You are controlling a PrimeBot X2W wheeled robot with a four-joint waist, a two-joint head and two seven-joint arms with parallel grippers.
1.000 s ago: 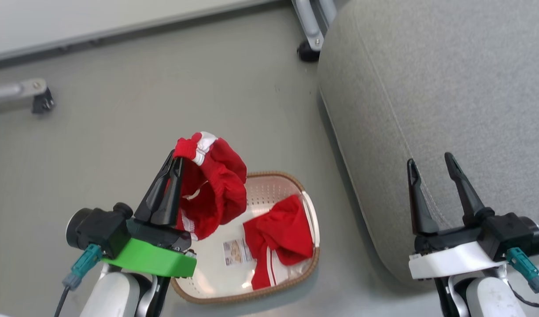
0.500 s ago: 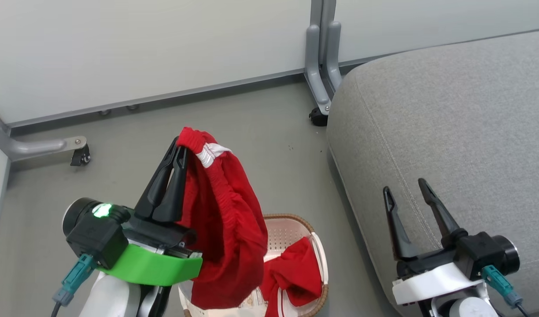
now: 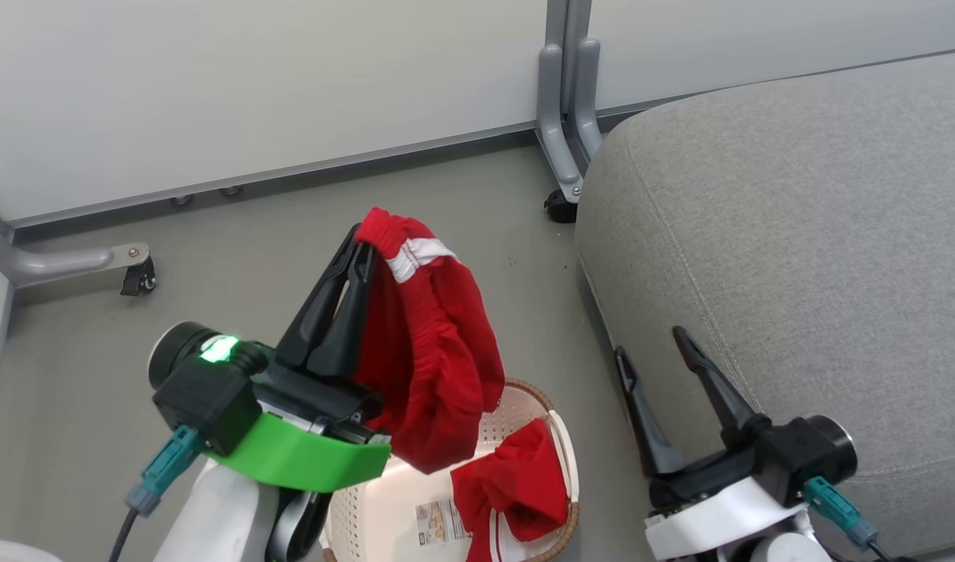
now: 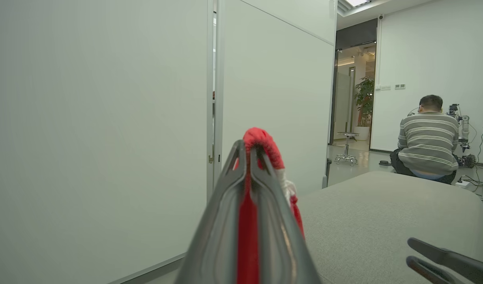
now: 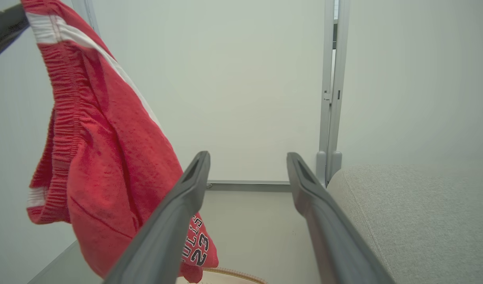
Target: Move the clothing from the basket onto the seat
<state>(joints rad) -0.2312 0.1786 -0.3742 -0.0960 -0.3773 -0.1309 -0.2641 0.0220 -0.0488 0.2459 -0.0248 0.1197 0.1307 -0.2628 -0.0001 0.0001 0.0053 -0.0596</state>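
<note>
My left gripper (image 3: 362, 251) is shut on the waistband of a red garment (image 3: 431, 351) with a white stripe, which hangs in the air above the basket (image 3: 559, 445). In the left wrist view the red fabric (image 4: 247, 232) is pinched between the closed fingers (image 4: 221, 221). A second red garment (image 3: 513, 484) lies crumpled in the cream basket with its brown rim, next to a paper label (image 3: 440, 521). The grey seat (image 3: 797, 234) stretches to the right. My right gripper (image 3: 651, 345) stands open and empty at the seat's near edge; the right wrist view shows the hanging garment (image 5: 95, 157) to its left.
Grey partition walls (image 3: 251, 86) stand behind, with a metal post and castor (image 3: 559, 204) by the seat's corner and another castor foot (image 3: 138, 277) at the left. A person (image 4: 427, 140) sits far beyond the seat, back turned.
The camera rose from the basket to the wall early on. Since then my left gripper has carried the red garment up and to the right, toward the seat. The right gripper stays open.
</note>
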